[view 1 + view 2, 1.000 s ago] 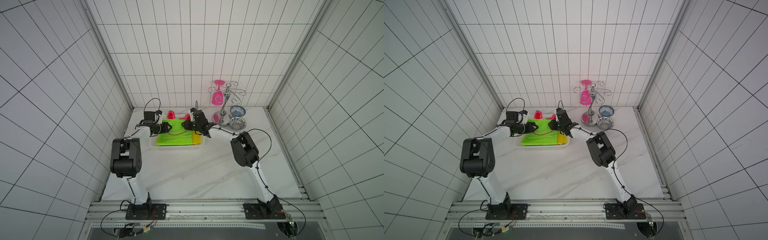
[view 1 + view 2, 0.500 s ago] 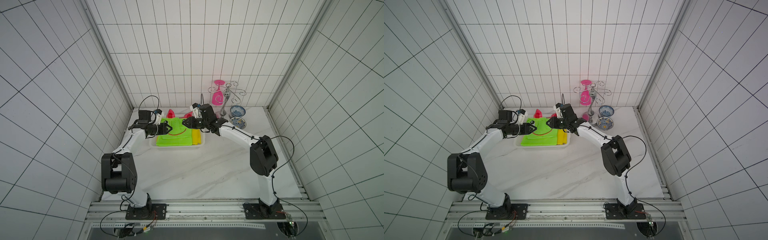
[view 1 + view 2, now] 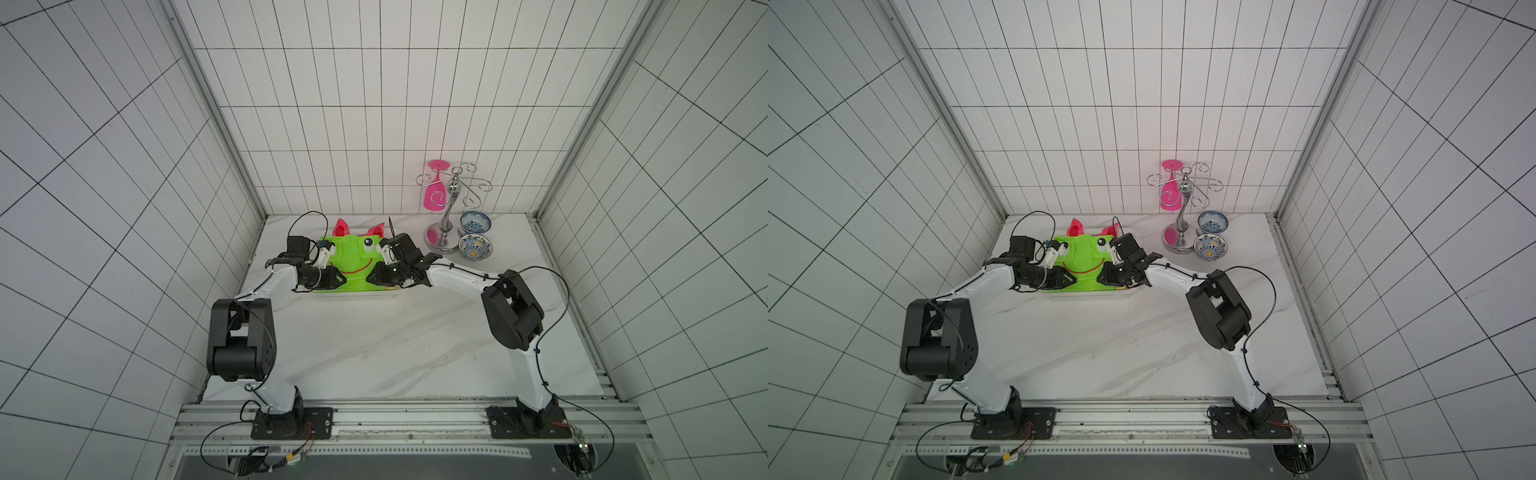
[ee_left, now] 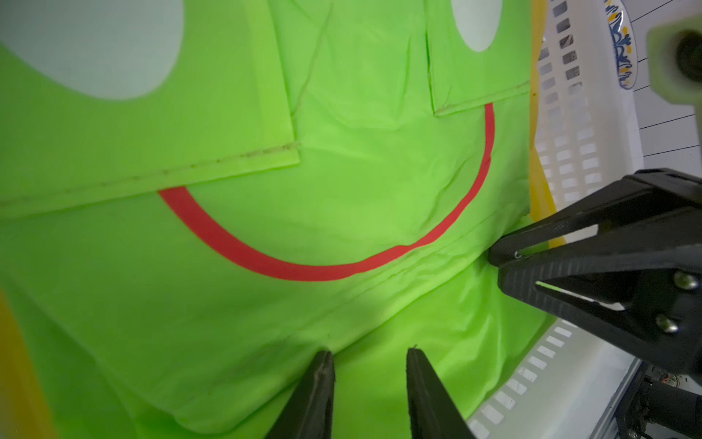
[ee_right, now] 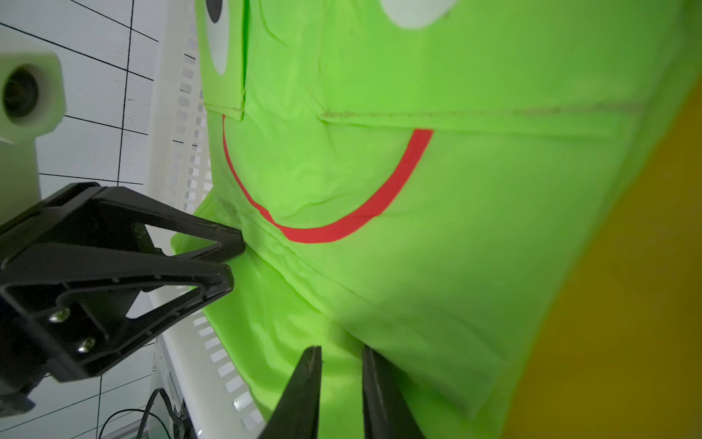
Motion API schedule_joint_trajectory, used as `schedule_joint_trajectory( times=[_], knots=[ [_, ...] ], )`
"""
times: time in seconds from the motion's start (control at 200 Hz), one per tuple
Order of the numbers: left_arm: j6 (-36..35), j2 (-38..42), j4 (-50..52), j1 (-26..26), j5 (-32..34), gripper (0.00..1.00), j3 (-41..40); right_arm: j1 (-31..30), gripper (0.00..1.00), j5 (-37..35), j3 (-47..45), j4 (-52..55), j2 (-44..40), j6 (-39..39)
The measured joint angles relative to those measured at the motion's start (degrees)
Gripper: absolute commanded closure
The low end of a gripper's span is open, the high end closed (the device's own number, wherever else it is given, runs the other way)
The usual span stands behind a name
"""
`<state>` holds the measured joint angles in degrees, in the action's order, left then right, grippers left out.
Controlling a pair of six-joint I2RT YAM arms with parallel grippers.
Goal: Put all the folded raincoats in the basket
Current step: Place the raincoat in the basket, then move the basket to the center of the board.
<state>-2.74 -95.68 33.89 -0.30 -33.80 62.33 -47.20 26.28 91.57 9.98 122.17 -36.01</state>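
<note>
Your left tool (image 5: pixel 232 263) and right tool (image 4: pixel 495 265) are each part open at the raincoat (image 3: pixel 353 266) in the basket (image 4: pixel 562 152); push unevenly and a side could hang outside.

One raincoat (image 3: pixel 353 266), one basket (image 4: pixel 562 159), two bowls (image 3: pixel 475 222) (image 3: pixel 475 247), one rack (image 3: pixel 450 208) (one glass (image 3: pixel 435 197))

White links (image 3: pixel 455 277); black joints (image 3: pixel 241 340), cables (image 5: pixel 164 403); triangular black tool fingers (image 5: pixel 114 262)

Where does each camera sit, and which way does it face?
Both top views: overhead, looking down at table, left arm, right arm, raincoat.
Left wrist: on left arm, facing raincoat; left end effector shows.
Right wrist: on right arm, facing raincoat; right end effector shows.
Shared: wrist views both show the basket wall, red smile, and the opposite end effector.
</note>
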Motion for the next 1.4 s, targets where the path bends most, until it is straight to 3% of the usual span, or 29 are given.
schedule_joint_trajectory(
  times=[0.26,0.43,0.65,0.799,0.929,1.069,1.149,1.304,1.404],
  knots=[
    [-2.32,-0.2,4.74,-0.39,0.74,0.58,2.4,0.0,0.75,-0.94,0.15,1.42,0.39,0.04],
    [-4.81,2.34,12.92,-3.65,-1.22,0.54,6.95,-0.07,0.66,-3.06,0.63,9.07,-3.06,0.04],
    [-7.89,14.38,16.26,-8.28,-1.14,0.46,8.28,-0.09,0.52,-17.05,0.55,24.04,-16.61,0.83],
    [-8.44,22.93,11.56,-8.55,4.74,0.39,1.18,-0.07,0.46,-27.34,0.52,31.61,-20.63,1.18],
    [-8.2,27.71,5.27,-8.85,13.33,0.29,-7.89,0.74,0.45,-30.53,1.55,36.44,-16.72,1.99],
    [-8.15,29.7,0.07,-9.2,20.7,0.28,-13.42,1.25,0.46,-30.42,8.04,39.43,-7.21,3.65],
    [-8.26,29.88,-1.38,-9.31,22.51,0.28,-14.14,1.38,0.48,-30.69,11.39,40.24,-3.04,4.52],
    [-8.68,29.9,-2.91,-9.42,24.02,0.28,-14.16,1.46,0.63,-30.8,14.27,41.46,0.68,5.22],
    [-8.68,30.21,-3.74,-9.49,24.17,0.28,-15.1,1.46,0.63,-30.64,13.57,42.29,0.09,5.11]
  ],
)
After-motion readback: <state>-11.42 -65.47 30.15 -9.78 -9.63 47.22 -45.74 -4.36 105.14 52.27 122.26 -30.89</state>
